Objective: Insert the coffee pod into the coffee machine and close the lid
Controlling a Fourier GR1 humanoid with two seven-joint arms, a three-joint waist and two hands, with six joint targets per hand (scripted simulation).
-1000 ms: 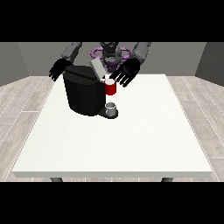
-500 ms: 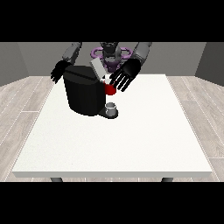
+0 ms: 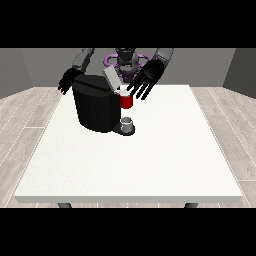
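Black coffee machine (image 3: pixel 97 107) with raised lid (image 3: pixel 111 78), red pod holder (image 3: pixel 126 101), hand at the view's right (image 3: pixel 148 77) above.

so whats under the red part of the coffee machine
A small grey cup stands on the machine's dark base, directly below the red pod holder. The black coffee machine hides whatever lies behind its body, and the cup's inside cannot be seen.

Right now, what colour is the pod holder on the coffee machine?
Red, on the black coffee machine; the pod holder shows in the front view.
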